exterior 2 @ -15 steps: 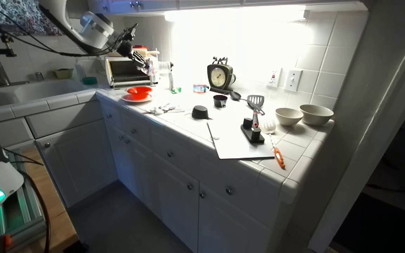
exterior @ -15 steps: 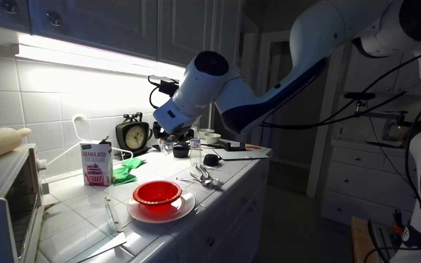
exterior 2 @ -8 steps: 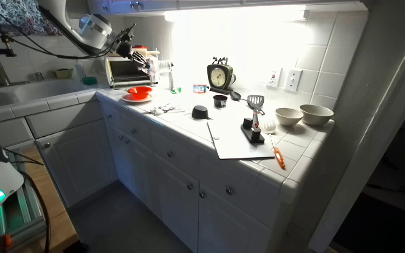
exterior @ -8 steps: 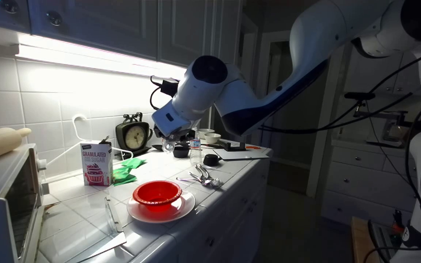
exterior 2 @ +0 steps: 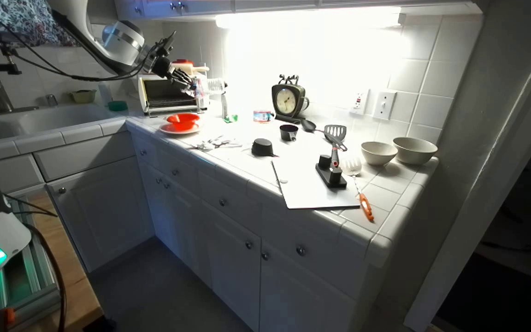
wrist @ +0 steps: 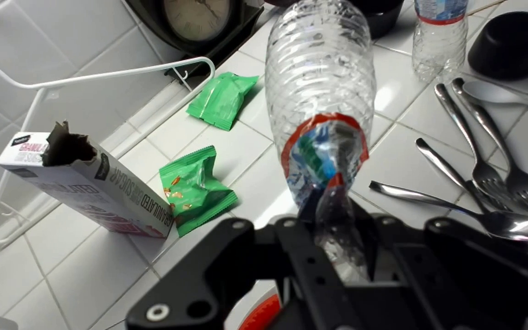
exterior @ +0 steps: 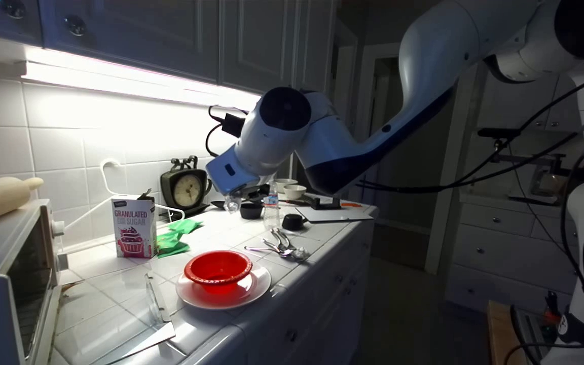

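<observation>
You're holding a clear plastic bottle (wrist: 317, 68) in the gripper (wrist: 338, 215): the jaws are pinching narrow on its crumpled, label-wrapped part, & the ribbed body is sticking out past them. In an exterior view, you're keeping the bottle approx. horiz. above the counter (exterior 2: 390, 186).

In the wrist view, a torn-open sugar box (wrist: 103, 192) is standing to the left, 2 green packets (wrist: 195, 190) are lying btwn box & bottle, a white hanger (wrist: 126, 72) is leaning on the tiled wall (wrist: 90, 32), & a dark clock (wrist: 196, 18) is sitting nr the top. To the right, another bottle (wrist: 438, 52) is standing upright w/ a black cup (wrist: 509, 43) just beside it; loose forks & spoons (wrist: 516, 226) are lying below those.

In an exterior view, a red bowl (exterior: 218, 271) is sitting on a plate (exterior: 260, 287), & a rolling pin (exterior: 0, 200) is lying atop the toaster oven (exterior: 18, 274). In an exterior view, a black stand (exterior 2: 334, 179) is resting on a white board (exterior 2: 300, 193), w/ 2 pale bowls (exterior 2: 378, 153) sitting nr it.
</observation>
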{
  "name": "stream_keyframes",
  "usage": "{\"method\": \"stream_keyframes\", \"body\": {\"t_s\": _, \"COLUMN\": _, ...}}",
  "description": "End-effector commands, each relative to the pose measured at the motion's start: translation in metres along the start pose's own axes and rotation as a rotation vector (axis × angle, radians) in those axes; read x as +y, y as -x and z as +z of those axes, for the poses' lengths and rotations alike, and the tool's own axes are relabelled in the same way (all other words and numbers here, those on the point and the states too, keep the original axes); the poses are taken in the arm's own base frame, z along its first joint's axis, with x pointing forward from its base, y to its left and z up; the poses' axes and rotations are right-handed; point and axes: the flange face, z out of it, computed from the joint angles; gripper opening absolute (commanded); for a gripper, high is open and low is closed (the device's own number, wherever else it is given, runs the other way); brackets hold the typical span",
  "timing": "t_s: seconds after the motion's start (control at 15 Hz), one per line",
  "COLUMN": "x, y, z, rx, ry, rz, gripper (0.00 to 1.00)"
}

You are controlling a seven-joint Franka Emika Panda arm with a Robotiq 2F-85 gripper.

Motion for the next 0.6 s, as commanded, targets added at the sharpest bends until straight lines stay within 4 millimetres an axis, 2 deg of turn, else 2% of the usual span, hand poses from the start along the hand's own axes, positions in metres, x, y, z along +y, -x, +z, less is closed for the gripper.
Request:
{"method": "stream_keyframes", "body": {"t_s": 0.0, "x": 0.011, "y": -0.0059, "z": -0.0014, "rx": -0.063, "ry": 0.02, "rz": 0.002, "gripper": 0.02}}
{"method": "stream_keyframes", "body": {"t_s": 0.53, "x": 0.0146, "y": -0.0139, "z": -0.0039, "rx": -0.116, "ry": 0.04, "rz": -0.029, "gripper": 0.02}}
